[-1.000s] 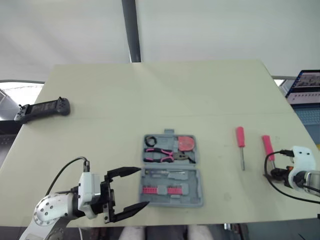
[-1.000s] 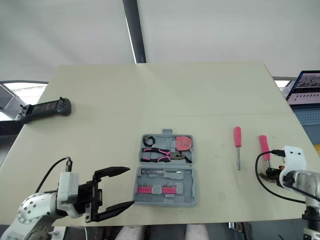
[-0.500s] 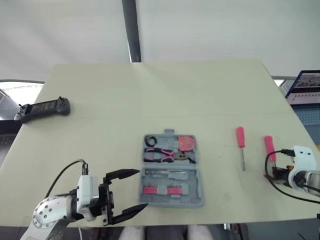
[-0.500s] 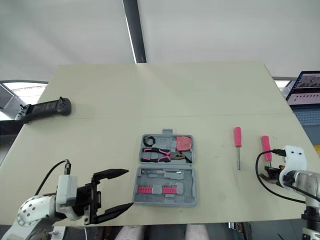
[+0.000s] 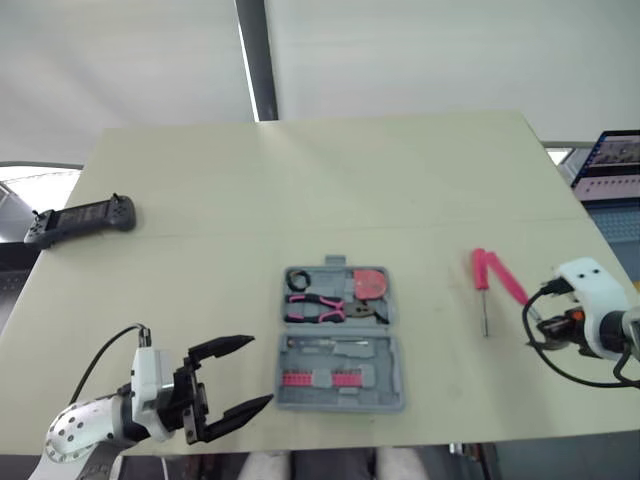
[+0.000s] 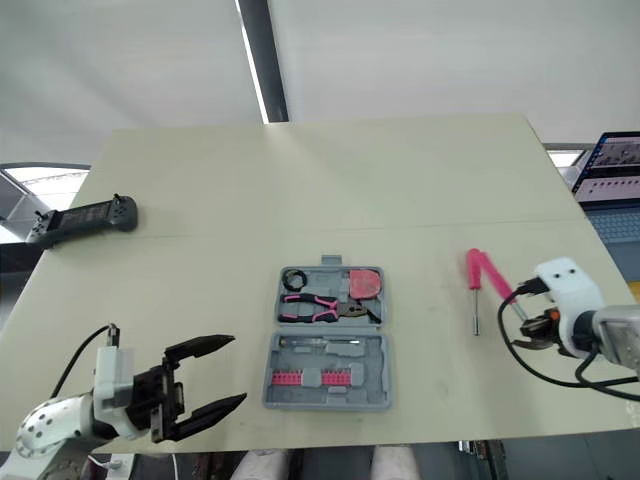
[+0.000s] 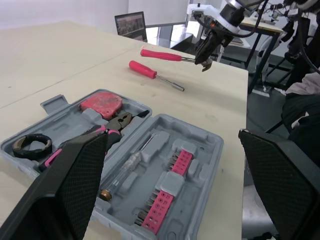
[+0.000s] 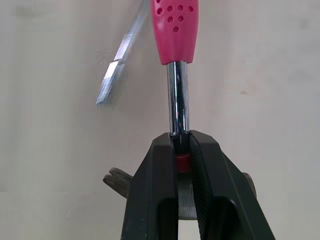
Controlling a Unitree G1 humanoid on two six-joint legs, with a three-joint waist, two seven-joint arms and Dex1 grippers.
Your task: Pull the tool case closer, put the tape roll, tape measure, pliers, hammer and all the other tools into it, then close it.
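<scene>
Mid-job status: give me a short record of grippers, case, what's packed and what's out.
left gripper: open, near the case's front-left corner, not touching it
right gripper: shut on the hammer shaft near the head; hammer looks raised off the table
case: open, lying flat
in case: tape roll, tape measure, pliers, bits
outside case: screwdriver on the table right of the case; hammer
other: controller at the table's left edge
</scene>
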